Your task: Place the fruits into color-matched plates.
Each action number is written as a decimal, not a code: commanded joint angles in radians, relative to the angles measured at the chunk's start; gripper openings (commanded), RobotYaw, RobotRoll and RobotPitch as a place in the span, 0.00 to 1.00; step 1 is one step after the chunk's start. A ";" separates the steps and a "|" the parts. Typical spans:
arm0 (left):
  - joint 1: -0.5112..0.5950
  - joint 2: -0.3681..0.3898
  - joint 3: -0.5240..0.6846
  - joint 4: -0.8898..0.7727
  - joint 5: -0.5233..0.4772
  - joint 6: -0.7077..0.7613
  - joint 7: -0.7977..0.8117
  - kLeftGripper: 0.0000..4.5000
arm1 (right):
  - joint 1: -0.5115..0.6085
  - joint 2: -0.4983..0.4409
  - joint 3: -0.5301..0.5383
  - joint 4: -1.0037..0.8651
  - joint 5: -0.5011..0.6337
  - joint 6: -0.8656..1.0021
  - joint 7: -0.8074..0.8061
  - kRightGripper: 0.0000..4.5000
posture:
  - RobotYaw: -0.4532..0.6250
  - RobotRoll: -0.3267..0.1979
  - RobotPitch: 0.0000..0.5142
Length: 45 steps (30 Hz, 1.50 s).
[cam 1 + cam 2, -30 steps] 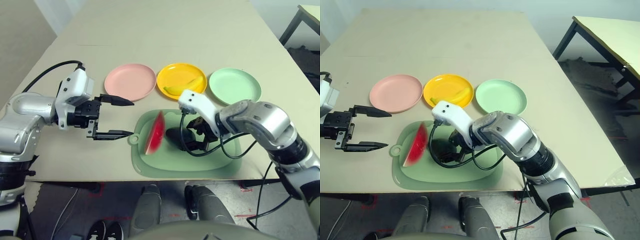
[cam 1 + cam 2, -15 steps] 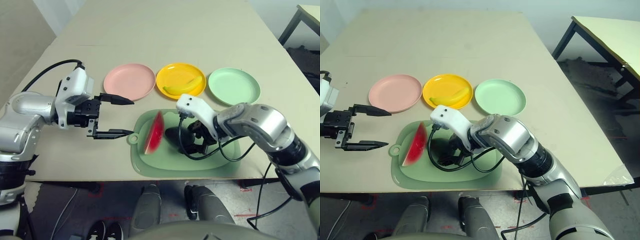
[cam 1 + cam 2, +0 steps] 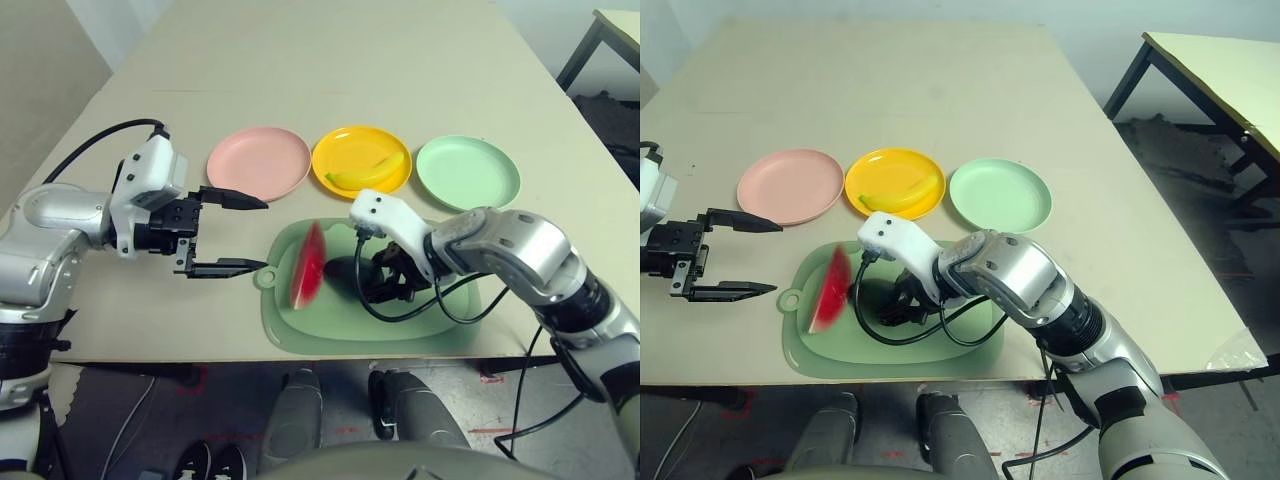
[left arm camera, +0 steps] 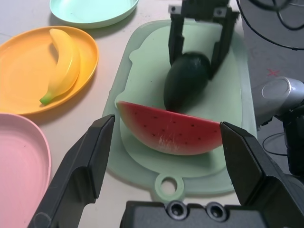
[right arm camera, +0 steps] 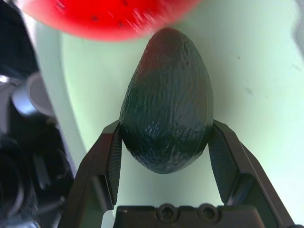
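Yellow plate (image 3: pixel 330 150) holds the banana (image 3: pixel 366 174); right pincer (image 5: pixel 166 124) grips the avocado (image 5: pixel 166 104), left pincer (image 4: pixel 167 124) wide.

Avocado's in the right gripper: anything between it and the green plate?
Nothing visible stands between the avocado and the green plate; the watermelon lies on the avocado's other side, toward the left gripper.

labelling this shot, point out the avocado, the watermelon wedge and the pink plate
avocado (image 5: pixel 167 102): right wrist view, middle of its dark wrinkled skin
watermelon wedge (image 4: pixel 170 133): left wrist view, middle of its red seeded face
pink plate (image 3: pixel 259 163): left eye view, bare middle of the plate
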 commanded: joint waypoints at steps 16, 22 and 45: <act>0.004 -0.006 -0.002 -0.005 0.009 -0.005 0.021 1.00 | -0.297 -0.167 0.019 0.804 -0.354 -0.519 0.227 0.63 | 0.49 0.62 0.30; 0.007 -0.002 0.005 -0.006 0.007 -0.006 0.026 1.00 | -0.250 -0.136 0.012 0.973 -0.468 -0.641 0.239 0.63 | 0.50 0.62 0.31; -0.046 0.023 -0.048 0.056 0.145 -0.195 -0.007 1.00 | -0.271 -0.174 -0.201 0.767 -0.501 -0.500 0.360 1.00 | 0.50 0.62 0.32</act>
